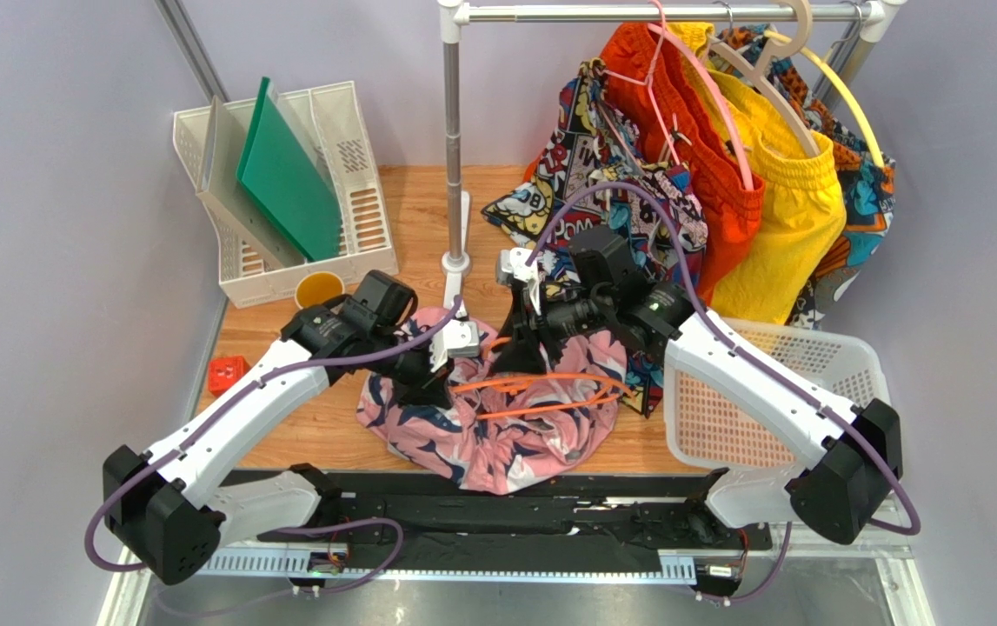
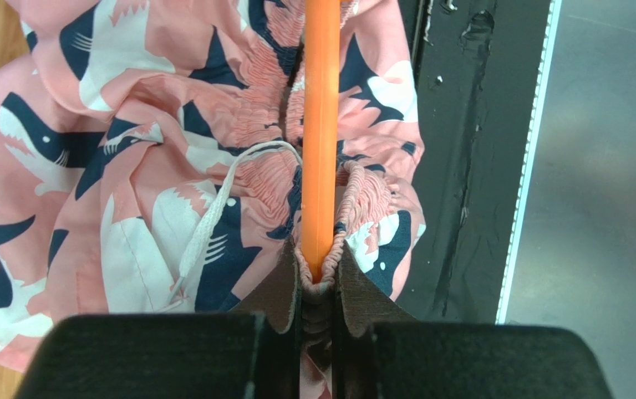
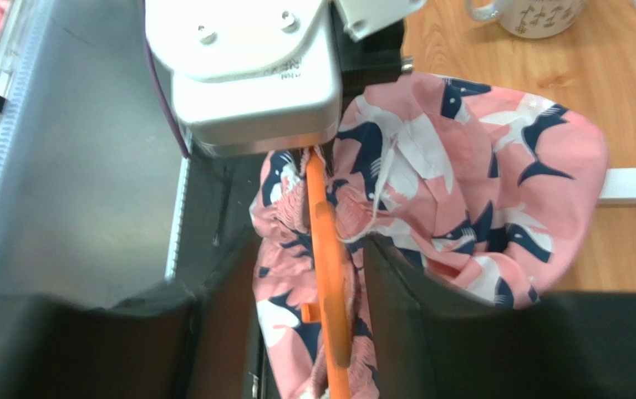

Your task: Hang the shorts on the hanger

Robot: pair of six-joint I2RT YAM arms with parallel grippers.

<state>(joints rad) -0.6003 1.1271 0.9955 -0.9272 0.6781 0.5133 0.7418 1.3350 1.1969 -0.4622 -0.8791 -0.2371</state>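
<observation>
Top external view: the pink shark-print shorts [image 1: 497,424] lie in a crumpled heap at the near edge of the wooden table [image 1: 399,209], between the two arms, their near hem spilling onto the black strip along the table's edge. The orange hanger [image 1: 545,385] rests on top of them, its long axis running left to right across the heap; which way its hook points cannot be made out.

At the hanger's left end, the left gripper [image 1: 445,361] bears down on the fabric. The left wrist view shows its fingers [image 2: 275,293] pressed together, pinching the hanger [image 2: 319,125] and the gathered elastic waistband of the shorts [image 2: 129,166]. A white drawstring [image 2: 213,220] loops just beside the bar.

The right gripper [image 1: 526,337] meets the hanger from the far side, near its middle. In the right wrist view its fingers [image 3: 404,283] stand apart on either side of the hanger [image 3: 329,249] and the bunched shorts [image 3: 479,166]. Whether they press on the fabric cannot be told.

To the right sits a white plastic basket [image 1: 752,391]. At far left stand a white file rack [image 1: 360,170] holding a green board [image 1: 288,170] and a yellow cup [image 1: 319,287]. Other garments hang from a metal rail [image 1: 660,13] at far right.
</observation>
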